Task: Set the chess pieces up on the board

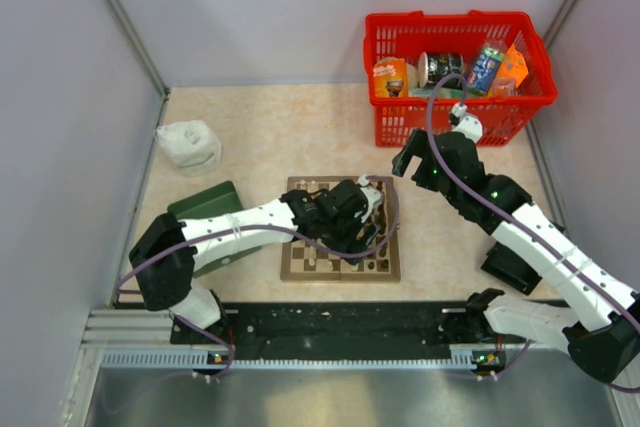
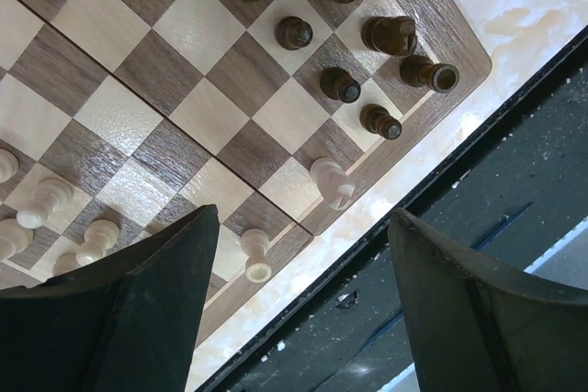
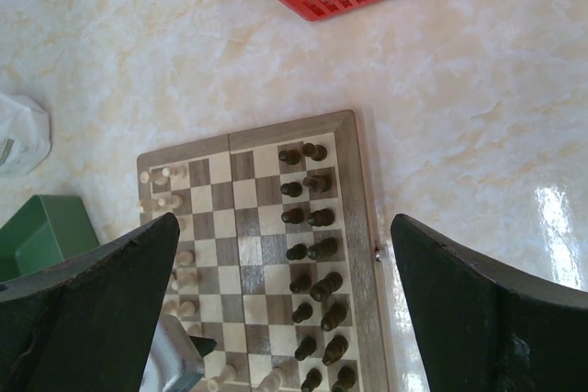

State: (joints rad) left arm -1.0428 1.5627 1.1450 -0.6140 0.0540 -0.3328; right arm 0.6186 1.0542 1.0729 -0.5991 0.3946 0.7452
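Note:
The board [image 1: 297,269] lies in the middle of the table, partly under my left arm. In the left wrist view the board [image 2: 165,71] carries dark pieces [image 2: 340,84] in two rows at upper right and white pieces [image 2: 46,199] at lower left. Two white pieces [image 2: 254,256] stand upright by the board's near edge. My left gripper [image 2: 303,309] is open and empty above that edge, and shows from above [image 1: 368,209]. My right gripper [image 3: 285,319] is open and empty, high over the board [image 3: 243,227], by the board's far right corner [image 1: 403,160]. Dark pieces [image 3: 312,218] fill the right columns, white pieces [image 3: 170,199] the left.
A red basket [image 1: 455,57] with cans and packets stands at the back right, close behind my right gripper. A dark green box [image 1: 205,207] lies left of the board under my left arm. A white crumpled bag [image 1: 190,145] sits at the far left. A black rail [image 1: 340,322] runs along the near edge.

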